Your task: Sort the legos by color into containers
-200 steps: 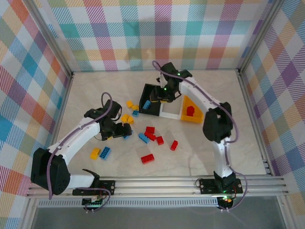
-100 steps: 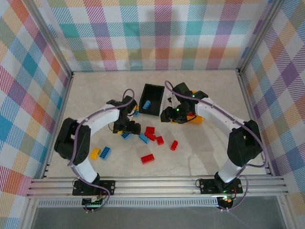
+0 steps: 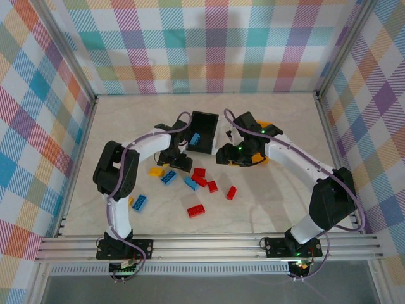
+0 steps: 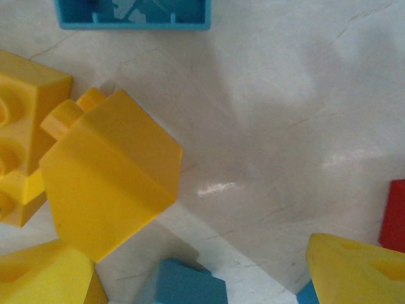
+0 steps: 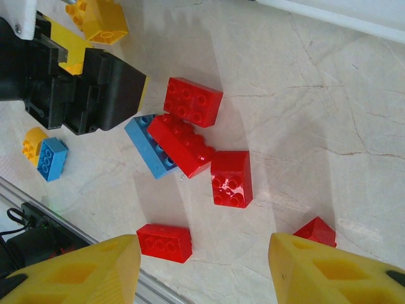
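- The left pincer (image 4: 193, 263) is held low over the desk (image 3: 278, 202), just on the near side of the black bin (image 3: 205, 114).
- Its yellow fingers (image 4: 354, 272) are spread wide apart, so it is open and nothing is gripped.
- A big yellow brick (image 4: 107, 177) is seen close to the left finger, touching a second yellow brick (image 4: 19, 126).
- The right pincer (image 5: 202, 269) is held above the desk, to the right of the black bin.
- Its 2 fingers are spread apart too, and nothing is gripped, so it is open.
- 1 blue brick (image 3: 196, 138) is seen inside the black bin.
- The yellow-orange bin (image 3: 258, 156) is partly hidden under the right arm (image 3: 292, 158), to the right of the black bin.
- 5 red bricks (image 5: 193, 101) are scattered in the middle of the desk, nearer than the bins.
- 4 loose blue bricks (image 3: 168, 177) are seen on the desk, and 1 of them is touched by a red brick.
- A small yellow brick (image 3: 155, 171) is seen just left of them.
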You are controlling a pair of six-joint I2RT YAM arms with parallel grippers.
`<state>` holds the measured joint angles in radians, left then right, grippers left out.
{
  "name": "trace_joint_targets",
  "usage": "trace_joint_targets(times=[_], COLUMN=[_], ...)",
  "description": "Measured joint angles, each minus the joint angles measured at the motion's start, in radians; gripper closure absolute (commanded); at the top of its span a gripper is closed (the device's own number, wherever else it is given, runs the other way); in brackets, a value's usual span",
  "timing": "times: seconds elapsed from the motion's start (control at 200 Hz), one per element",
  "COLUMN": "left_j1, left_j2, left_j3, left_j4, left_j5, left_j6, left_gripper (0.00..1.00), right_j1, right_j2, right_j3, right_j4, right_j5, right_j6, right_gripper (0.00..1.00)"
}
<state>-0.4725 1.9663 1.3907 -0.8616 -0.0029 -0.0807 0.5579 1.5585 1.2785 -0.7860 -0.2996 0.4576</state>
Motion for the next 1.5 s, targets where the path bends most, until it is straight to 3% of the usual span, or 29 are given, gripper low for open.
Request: trace_joint_targets(times=[0.64,0.88,1.05,1.255,1.5], left_j1=[0.0,0.0,0.003,0.004,0.005], left_j2=[-0.133,-0.155,-0.157,-0.195,-0.353], left_j3=[-0.231,-0.254,-0.251,-0.247,-0.171], left_j4=[0.061,0.054,0.053,0.045,-0.027], left_j5=[0.002,0.008,0.013,0.024,0.047], left_j6=[-0.016,-0.032,-0.042,-0.06,-0.112], left_gripper=[0.42,0.68,0.76,0.82,0.81], right_j1=[0.031,0.053,0.055,0.055,0.038], right_j2=[0.044,0.051,0.051,0.05,0.026], right_j3=[-0.002,0.004,0.008,0.008,-0.006], right_j4=[0.037,0.037,0.037,0.027,0.022], right_j5=[-0.005,-0.004,0.003,0.023,0.037], right_j6=[0.034,0.037,0.037,0.034,0.033], right_gripper=[0.44,0.43,0.43,0.43,0.43])
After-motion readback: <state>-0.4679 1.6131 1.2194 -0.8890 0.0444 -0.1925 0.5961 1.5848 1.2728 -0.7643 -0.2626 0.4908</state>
